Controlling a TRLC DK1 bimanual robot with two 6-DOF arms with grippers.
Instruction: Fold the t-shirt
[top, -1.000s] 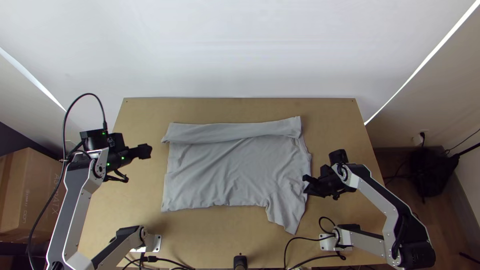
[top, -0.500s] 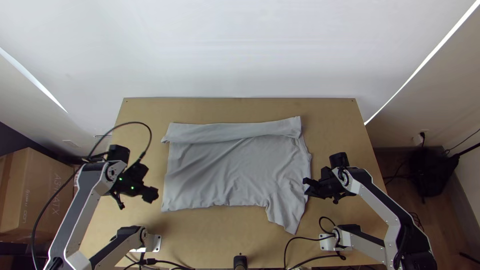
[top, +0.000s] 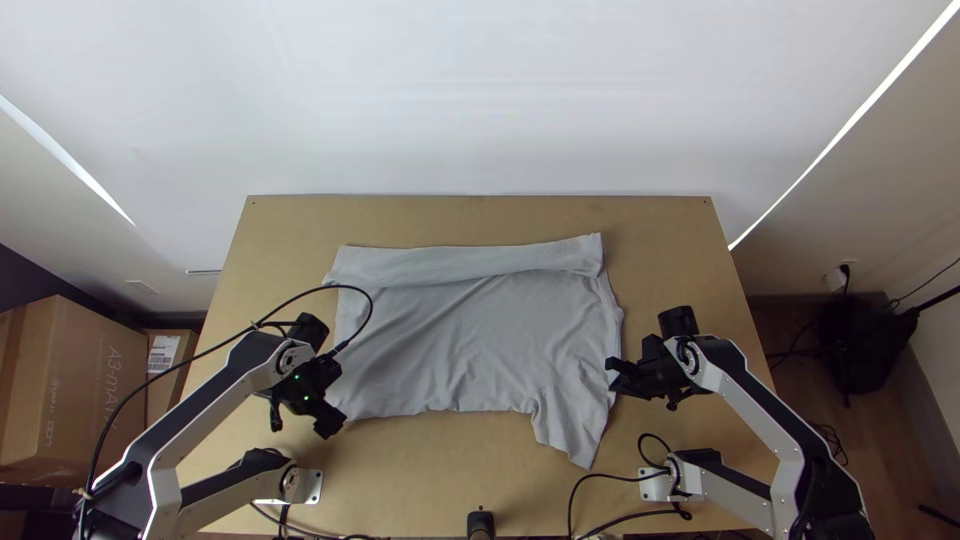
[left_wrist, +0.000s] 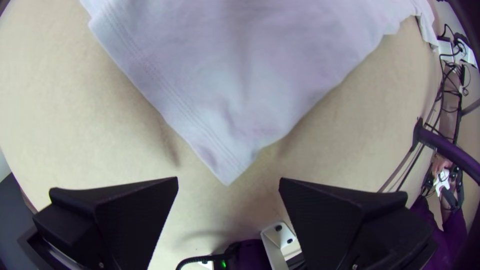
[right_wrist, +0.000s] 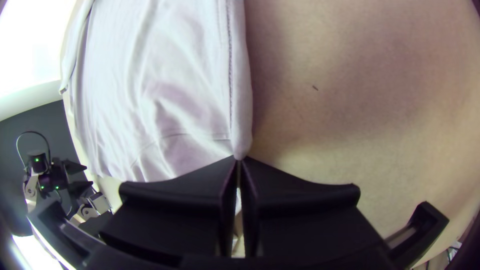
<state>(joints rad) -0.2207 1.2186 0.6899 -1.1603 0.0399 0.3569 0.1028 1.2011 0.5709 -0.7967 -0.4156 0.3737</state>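
The grey t-shirt (top: 470, 335) lies spread on the table, its far edge folded over in a long band and one sleeve sticking out at the near right. My left gripper (top: 337, 418) is at the shirt's near left corner. In the left wrist view my left gripper (left_wrist: 228, 187) stands open, with the corner of the shirt (left_wrist: 225, 120) between and beyond its fingers. At the shirt's right edge is my right gripper (top: 612, 372). The right wrist view has my right gripper (right_wrist: 239, 162) shut on a pinch of the shirt's edge (right_wrist: 240, 110).
The wooden table (top: 430, 470) extends around the shirt. Cables (top: 590, 487) run by the right arm's base, and a small black device (top: 481, 524) stands at the near edge. Cardboard boxes (top: 65, 390) are left of the table. A person's hand (left_wrist: 440, 164) shows in the left wrist view.
My left gripper has come toward the near edge and rightward, from beside the shirt's left side to its near left corner. The right gripper has barely moved, and the shirt lies the same.
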